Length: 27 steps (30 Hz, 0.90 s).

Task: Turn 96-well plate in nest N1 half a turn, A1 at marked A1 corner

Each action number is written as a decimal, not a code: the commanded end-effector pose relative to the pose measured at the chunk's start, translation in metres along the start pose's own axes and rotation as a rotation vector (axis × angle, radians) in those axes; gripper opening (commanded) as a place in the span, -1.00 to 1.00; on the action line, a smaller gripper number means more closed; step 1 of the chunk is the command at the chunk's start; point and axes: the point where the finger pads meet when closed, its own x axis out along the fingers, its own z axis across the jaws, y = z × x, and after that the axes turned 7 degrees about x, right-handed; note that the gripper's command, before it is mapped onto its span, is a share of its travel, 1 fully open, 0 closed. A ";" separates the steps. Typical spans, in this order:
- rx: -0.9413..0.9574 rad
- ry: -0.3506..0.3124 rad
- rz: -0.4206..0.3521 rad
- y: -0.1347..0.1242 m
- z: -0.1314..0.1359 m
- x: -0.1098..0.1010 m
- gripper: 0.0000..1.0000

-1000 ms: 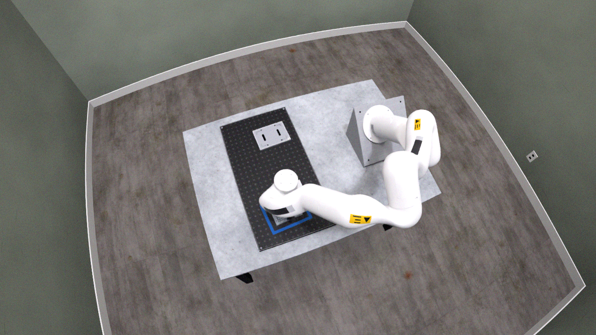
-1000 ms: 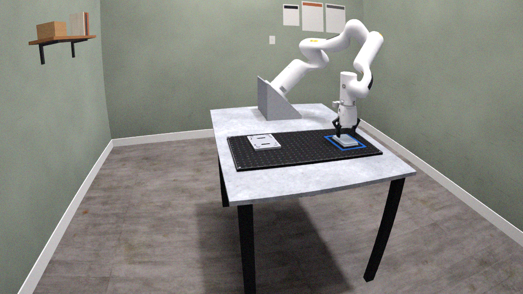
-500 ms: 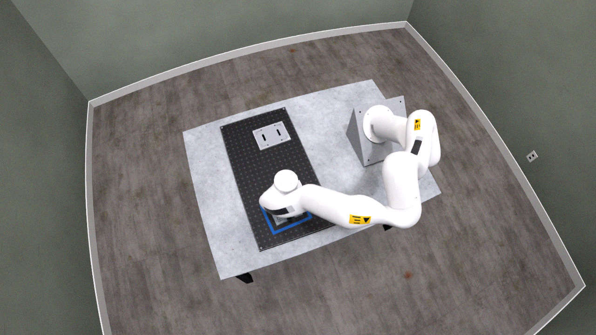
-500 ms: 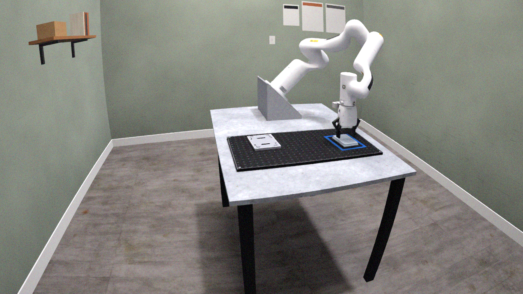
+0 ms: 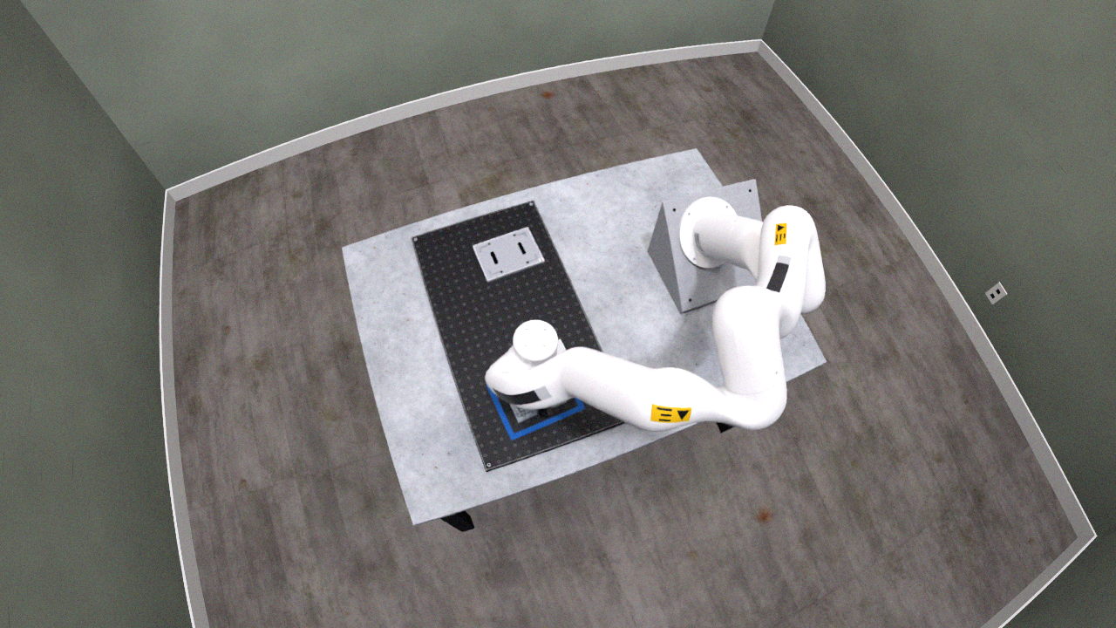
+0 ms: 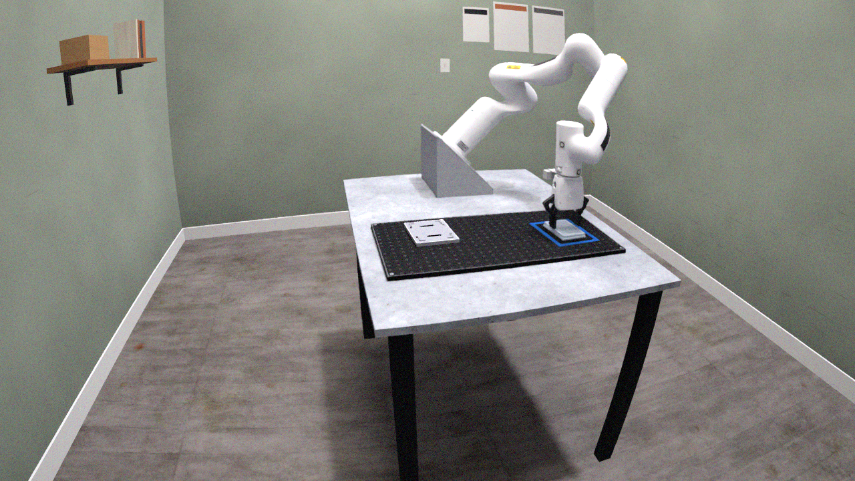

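Observation:
The 96-well plate (image 6: 570,232) (image 5: 525,414) is a pale, flat block. It lies inside the blue-outlined plate nest N1 (image 6: 574,241) (image 5: 546,422) at the right end of the black breadboard (image 6: 489,242) (image 5: 468,312). My gripper (image 6: 564,220) points straight down with its fingers open. The fingertips are low at the plate's far part, one on each side. In the overhead view the wrist hides the gripper and most of the plate. The cut-off corner and the A1 mark are too small to make out.
A grey plate with two slots (image 6: 431,232) (image 5: 507,254) lies at the breadboard's other end. The arm's grey wedge base (image 6: 442,170) (image 5: 686,265) stands at the back of the white table (image 6: 478,292) (image 5: 390,374). The table edge is close to the right of the nest.

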 end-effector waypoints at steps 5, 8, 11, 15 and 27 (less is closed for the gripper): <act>-0.001 0.000 -0.002 -0.001 0.000 0.006 1.00; -0.001 0.000 -0.002 -0.001 0.000 0.006 1.00; -0.001 0.000 -0.002 -0.001 0.000 0.008 1.00; -0.001 0.000 -0.002 -0.001 0.000 0.009 1.00; -0.001 0.000 -0.002 -0.001 0.000 0.009 1.00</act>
